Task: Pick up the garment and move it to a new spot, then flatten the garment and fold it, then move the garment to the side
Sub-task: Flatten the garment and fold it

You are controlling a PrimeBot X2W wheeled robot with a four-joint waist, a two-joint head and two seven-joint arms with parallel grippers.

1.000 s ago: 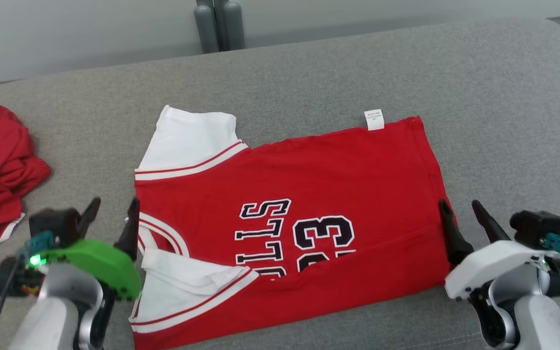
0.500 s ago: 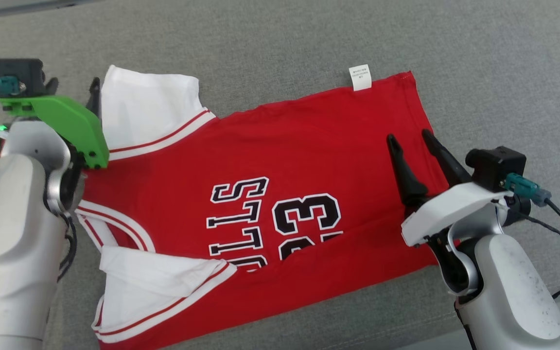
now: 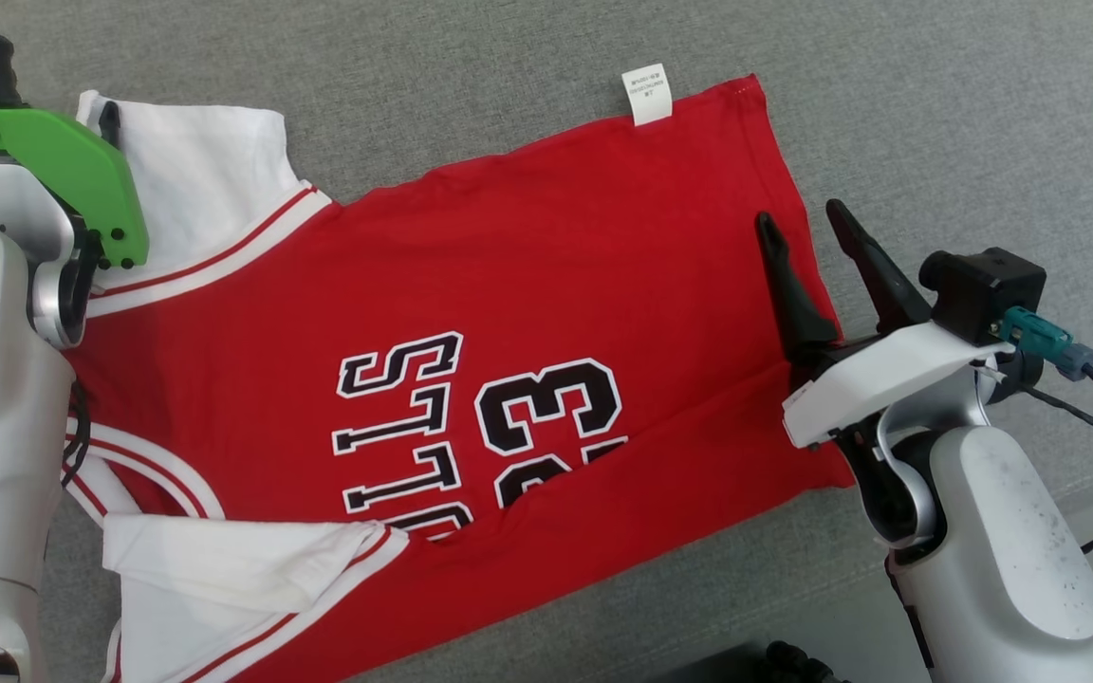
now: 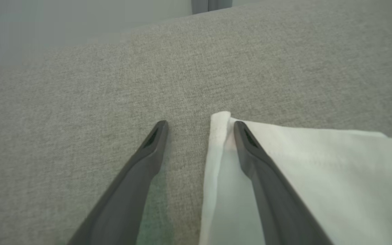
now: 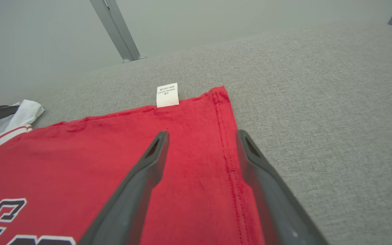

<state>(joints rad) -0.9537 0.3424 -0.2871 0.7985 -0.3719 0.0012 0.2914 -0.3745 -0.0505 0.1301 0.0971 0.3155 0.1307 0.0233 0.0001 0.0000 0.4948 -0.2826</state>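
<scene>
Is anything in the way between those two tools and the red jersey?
Nothing visible is. The left tool hangs open over a corner of the white sleeve, and the right tool hangs open over the stitched hem of the jersey.

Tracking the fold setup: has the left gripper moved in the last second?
Yes. Against the jersey, the left gripper went forward from the collar to the corner of the far white sleeve, jaws open.
</scene>
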